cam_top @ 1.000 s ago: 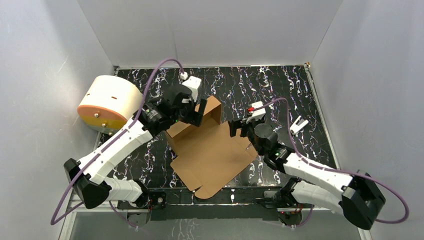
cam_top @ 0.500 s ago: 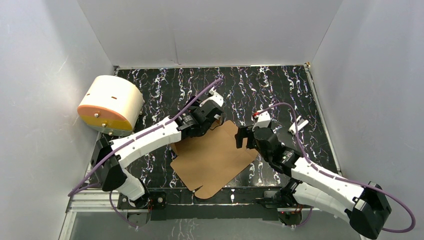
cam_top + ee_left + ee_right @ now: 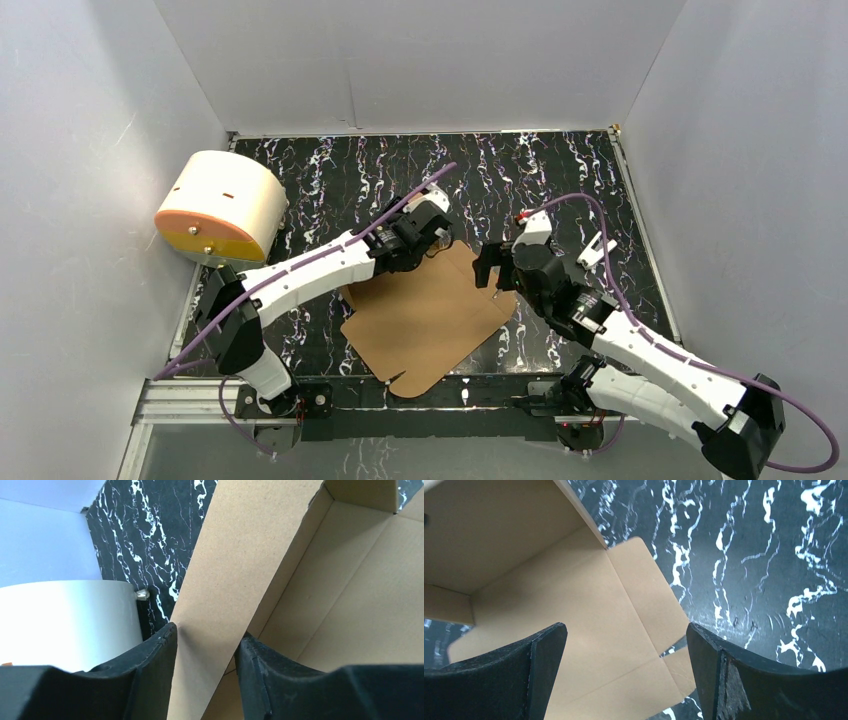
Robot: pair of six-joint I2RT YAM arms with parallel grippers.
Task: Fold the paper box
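No lettering, label, brand, number or sign can be read in any view. The paper box (image 3: 425, 318) is plain brown card. The cream cylinder (image 3: 222, 195) has small dark marks too small to tell, and the worktop (image 3: 540, 170) shows only white veining on black.

Paper box (image 3: 425, 310): plain brown cardboard, matt, fine fibrous grain, scored creases.
Table (image 3: 520, 170): black with white marble veining, smooth, faint sheen.
Fingers (image 3: 150, 660) of left gripper (image 3: 206, 632) and right gripper (image 3: 624, 627): black, matt, finely pebbled, plastic-looking.
Arm shells (image 3: 310, 275): white, smooth, semi-glossy plastic.
Cylinder (image 3: 225, 190): cream-white, smooth, matt, with an orange face.
Walls (image 3: 420, 60): pale grey, matt, flat panels.
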